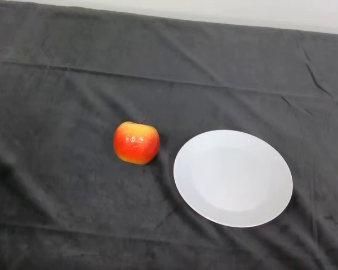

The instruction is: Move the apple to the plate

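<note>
A red and yellow apple (136, 143) stands upright on the dark cloth, a little left of the middle of the head view. A round white plate (233, 178) lies on the cloth to its right, with a narrow gap between the two. Nothing lies on the plate.
The dark cloth (73, 84) covers the whole table, with creases running across it. A pale wall strip (242, 11) shows beyond the table's far edge.
</note>
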Action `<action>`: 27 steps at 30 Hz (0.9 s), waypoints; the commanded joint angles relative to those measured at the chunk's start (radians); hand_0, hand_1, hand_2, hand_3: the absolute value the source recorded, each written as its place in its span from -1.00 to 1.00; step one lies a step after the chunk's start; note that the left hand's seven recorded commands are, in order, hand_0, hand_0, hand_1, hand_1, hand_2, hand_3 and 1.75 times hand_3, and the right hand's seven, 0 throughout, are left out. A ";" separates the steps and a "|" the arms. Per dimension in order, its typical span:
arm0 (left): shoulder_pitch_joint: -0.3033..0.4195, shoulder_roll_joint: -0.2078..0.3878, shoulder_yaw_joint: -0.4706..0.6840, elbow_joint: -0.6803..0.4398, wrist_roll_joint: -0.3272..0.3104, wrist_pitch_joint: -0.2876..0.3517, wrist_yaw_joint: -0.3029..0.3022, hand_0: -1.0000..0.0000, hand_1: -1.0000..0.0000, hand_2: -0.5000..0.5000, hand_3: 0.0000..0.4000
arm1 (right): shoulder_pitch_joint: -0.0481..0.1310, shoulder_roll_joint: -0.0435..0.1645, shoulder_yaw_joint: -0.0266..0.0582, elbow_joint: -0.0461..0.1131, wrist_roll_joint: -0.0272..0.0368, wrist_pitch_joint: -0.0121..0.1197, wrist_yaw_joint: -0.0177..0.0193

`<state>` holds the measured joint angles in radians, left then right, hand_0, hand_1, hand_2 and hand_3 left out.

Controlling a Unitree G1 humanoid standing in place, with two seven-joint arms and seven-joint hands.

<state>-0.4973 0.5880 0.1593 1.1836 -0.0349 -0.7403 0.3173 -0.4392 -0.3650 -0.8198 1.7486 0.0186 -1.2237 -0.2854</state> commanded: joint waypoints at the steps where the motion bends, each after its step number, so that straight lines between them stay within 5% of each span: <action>1: -0.052 -0.010 -0.034 0.007 0.017 -0.030 0.014 1.00 1.00 0.00 -1.00 | 0.121 0.124 -0.0097 0.064 -0.0031 0.018 -0.0030; 17: -0.052 -0.061 -0.096 -0.153 0.121 -0.003 0.095 1.00 1.00 0.00 -1.00 | 0.121 0.124 -0.0103 0.063 -0.0040 0.018 -0.0033; 27: -0.055 -0.100 -0.135 -0.280 0.165 0.054 0.093 1.00 1.00 0.00 -1.00 | 0.122 0.125 -0.0100 0.062 -0.0038 0.019 -0.0033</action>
<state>-0.5251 0.4963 0.0414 0.9416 0.1213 -0.6929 0.4094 -0.4396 -0.3660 -0.8233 1.7486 0.0169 -1.2250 -0.2854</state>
